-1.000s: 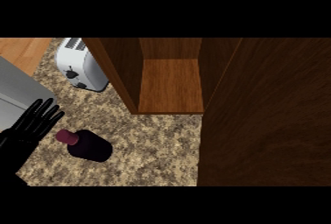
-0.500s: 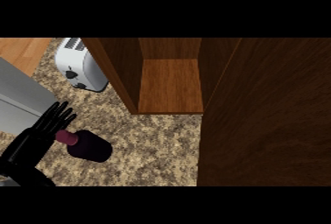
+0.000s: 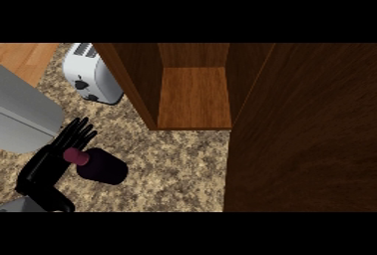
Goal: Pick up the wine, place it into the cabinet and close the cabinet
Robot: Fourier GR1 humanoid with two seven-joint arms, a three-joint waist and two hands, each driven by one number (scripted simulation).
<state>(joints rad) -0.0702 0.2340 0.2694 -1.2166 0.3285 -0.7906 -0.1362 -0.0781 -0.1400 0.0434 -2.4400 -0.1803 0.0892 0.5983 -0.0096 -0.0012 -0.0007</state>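
Observation:
The wine bottle (image 3: 103,169) is dark purple with a reddish cap and stands on the speckled stone counter (image 3: 177,164) at the lower left. My left hand (image 3: 49,162) comes in from the lower left edge and sits just left of the bottle. Its fingers (image 3: 75,133) are straight and point up past the cap, not curled round the bottle. The wooden cabinet (image 3: 193,97) stands open above the counter with a bare shelf inside. Its open door (image 3: 302,129) fills the right side of the view. My right hand does not show.
A white toaster (image 3: 92,74) stands at the upper left, beside the cabinet's left wall (image 3: 136,79). A grey appliance (image 3: 22,114) runs along the left edge, close behind my hand. Wooden floor (image 3: 26,55) shows at the top left corner.
My left hand has moved right across the counter until it is close to the bottle's left side. The bottle has stayed where it was.

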